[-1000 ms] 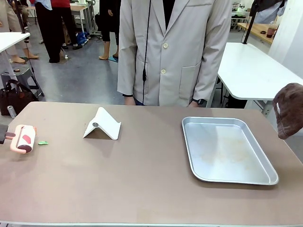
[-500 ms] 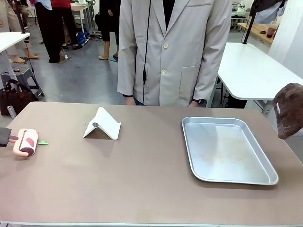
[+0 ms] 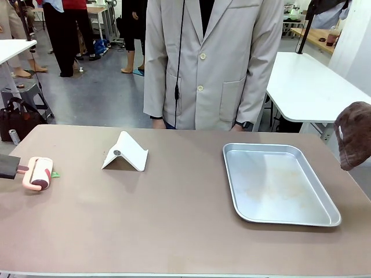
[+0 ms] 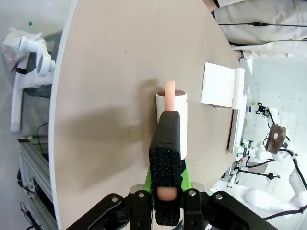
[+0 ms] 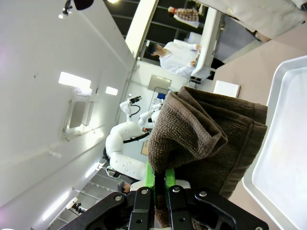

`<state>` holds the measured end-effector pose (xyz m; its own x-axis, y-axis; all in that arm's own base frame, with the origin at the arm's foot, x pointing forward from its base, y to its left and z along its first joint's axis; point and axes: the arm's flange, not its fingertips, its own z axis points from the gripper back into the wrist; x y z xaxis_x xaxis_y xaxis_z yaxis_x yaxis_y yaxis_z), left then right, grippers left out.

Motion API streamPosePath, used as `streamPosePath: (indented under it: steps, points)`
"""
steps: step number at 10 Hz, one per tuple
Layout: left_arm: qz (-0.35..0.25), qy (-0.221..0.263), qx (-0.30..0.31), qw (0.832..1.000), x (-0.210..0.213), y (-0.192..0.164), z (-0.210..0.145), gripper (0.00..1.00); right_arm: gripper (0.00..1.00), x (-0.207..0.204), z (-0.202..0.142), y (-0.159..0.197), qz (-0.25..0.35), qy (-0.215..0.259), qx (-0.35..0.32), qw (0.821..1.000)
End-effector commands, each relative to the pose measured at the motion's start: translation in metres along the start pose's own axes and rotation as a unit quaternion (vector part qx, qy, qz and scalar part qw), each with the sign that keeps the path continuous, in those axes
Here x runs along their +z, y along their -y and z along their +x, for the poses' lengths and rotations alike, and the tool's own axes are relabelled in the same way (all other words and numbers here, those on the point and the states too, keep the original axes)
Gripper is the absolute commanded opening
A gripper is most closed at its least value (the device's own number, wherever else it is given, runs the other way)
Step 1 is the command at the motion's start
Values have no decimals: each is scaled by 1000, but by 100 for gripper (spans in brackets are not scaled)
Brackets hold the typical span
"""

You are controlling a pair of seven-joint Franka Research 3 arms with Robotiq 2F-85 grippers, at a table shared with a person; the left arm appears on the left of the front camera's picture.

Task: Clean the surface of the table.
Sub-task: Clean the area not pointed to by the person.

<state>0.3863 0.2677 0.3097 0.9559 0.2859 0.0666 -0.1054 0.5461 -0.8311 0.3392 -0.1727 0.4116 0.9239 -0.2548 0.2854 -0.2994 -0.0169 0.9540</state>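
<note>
The taupe-brown table [image 3: 174,220] spans the front view. At its far left lies a pink lint roller [image 3: 38,173], its drum on the surface and touching a small green scrap [image 3: 55,174]. My left gripper [image 3: 6,167] comes in from the left edge, shut on the roller's handle. In the left wrist view the gripper [image 4: 165,194] clamps the black foam handle [image 4: 165,143], and the white drum [image 4: 171,120] rests on the table [image 4: 105,96]. My right gripper [image 5: 161,184] is shut on a brown cloth [image 5: 201,139], which hangs beyond the table's right edge [image 3: 353,134].
A white folded stand [image 3: 124,153] sits left of centre, also in the left wrist view [image 4: 220,85]. A silver tray [image 3: 261,146] lies at the right. A person in a beige coat [image 3: 214,63] stands at the far edge, hands down.
The left gripper has pushed the lint roller rightward along the table, and the drum now reaches the green scrap. The right arm and cloth have not moved.
</note>
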Motion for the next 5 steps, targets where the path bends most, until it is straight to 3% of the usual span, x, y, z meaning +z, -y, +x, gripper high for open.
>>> streamPosePath:
  steps: [1, 5]
  points:
    - [30, -16, 7, 999, -28, -4, 3, 22, 9, -2, 0, -4, 5, 3, 5, 1000]
    - [31, -52, -8, 998, -62, 17, 10, 22, 9, -2, 0, -4, 5, 3, 5, 1000]
